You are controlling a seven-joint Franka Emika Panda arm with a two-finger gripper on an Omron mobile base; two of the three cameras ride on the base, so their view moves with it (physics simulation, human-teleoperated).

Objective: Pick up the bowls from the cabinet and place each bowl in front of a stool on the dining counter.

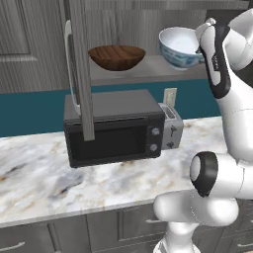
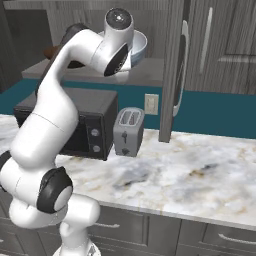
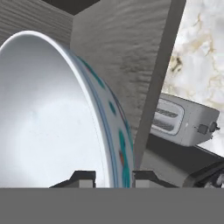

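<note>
The white bowl with blue pattern (image 1: 178, 47) hangs tilted just above the cabinet's grey shelf (image 1: 148, 72). My gripper (image 3: 113, 178) is shut on its rim, one finger inside the bowl (image 3: 52, 122) and one outside. The arm partly hides this bowl (image 2: 141, 47) in the right base view. The wide dark-brown wooden bowl (image 1: 117, 57) rests on the same shelf to the left, apart from the gripper. The cabinet door (image 1: 81, 69) stands open. The dining counter and the stools are out of view.
Below the shelf a black microwave (image 1: 113, 128) and a silver toaster (image 1: 172, 126) stand on a narrow marble worktop (image 1: 99, 183). The open door's edge (image 2: 172, 70) hangs over the worktop. Grey drawer units (image 2: 200, 235) run beneath.
</note>
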